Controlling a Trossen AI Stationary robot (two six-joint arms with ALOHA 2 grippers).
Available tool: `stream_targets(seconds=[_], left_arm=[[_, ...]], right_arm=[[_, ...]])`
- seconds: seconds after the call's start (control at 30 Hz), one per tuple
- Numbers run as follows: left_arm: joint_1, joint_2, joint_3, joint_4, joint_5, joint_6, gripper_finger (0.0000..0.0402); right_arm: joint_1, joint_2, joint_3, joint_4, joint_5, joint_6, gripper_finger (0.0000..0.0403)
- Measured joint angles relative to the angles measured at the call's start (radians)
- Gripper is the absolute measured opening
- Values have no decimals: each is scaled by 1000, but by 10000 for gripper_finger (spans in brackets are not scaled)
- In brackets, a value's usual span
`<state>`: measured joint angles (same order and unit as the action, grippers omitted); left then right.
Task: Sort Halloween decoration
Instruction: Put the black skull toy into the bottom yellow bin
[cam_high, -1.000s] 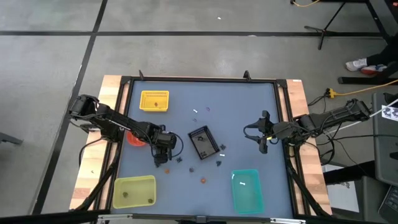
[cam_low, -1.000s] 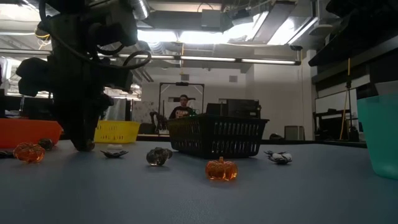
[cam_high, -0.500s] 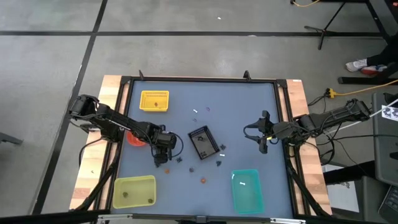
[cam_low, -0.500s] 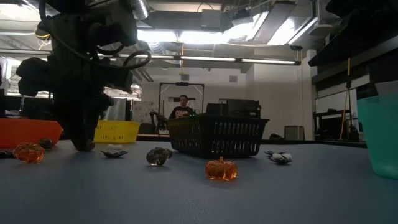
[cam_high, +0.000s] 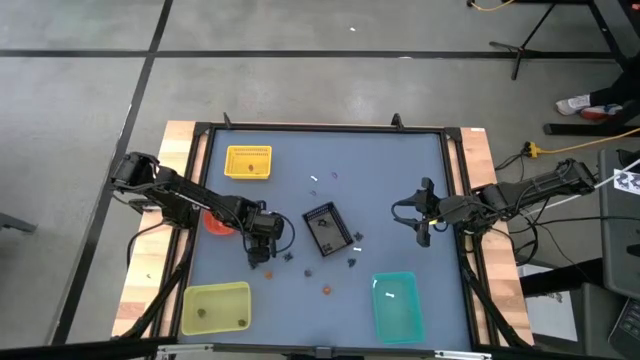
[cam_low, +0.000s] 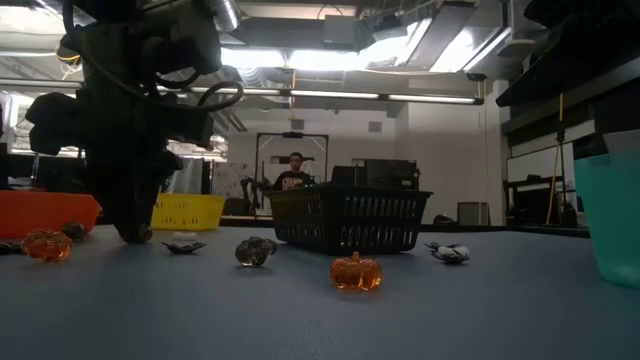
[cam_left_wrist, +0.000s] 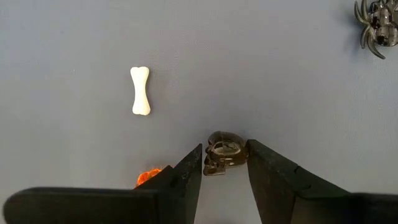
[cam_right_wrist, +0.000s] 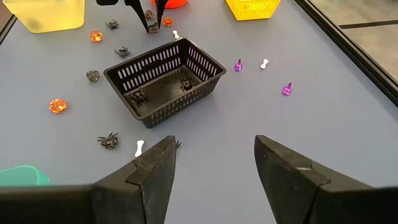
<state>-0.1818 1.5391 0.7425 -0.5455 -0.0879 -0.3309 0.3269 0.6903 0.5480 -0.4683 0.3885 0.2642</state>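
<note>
The left gripper (cam_left_wrist: 225, 177) was down at the table with its fingers on either side of a small dark skull (cam_left_wrist: 222, 152), still part open, ready to grip it so it could be lifted and sorted. The right gripper (cam_right_wrist: 214, 163) hung open and empty near the black basket (cam_right_wrist: 166, 79), waiting, while other trinkets lay scattered about: a white bone (cam_left_wrist: 140, 91), a spider (cam_left_wrist: 376, 22) and an orange pumpkin (cam_low: 356, 271)

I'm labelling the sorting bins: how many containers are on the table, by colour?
yellow basket: 1
orange container: 1
black basket: 1
yellow-green tray: 1
teal container: 1
Total: 5
</note>
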Motion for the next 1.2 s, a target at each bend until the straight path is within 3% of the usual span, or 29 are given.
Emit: stream_targets(seconds=[0.9, 1.2], left_arm=[[0, -4, 41, -57, 30, 0, 110], [0, -4, 19, -5, 30, 0, 110]], right_arm=[[0, 0, 0, -5, 0, 0, 215], [0, 0, 0, -5, 0, 0, 215]])
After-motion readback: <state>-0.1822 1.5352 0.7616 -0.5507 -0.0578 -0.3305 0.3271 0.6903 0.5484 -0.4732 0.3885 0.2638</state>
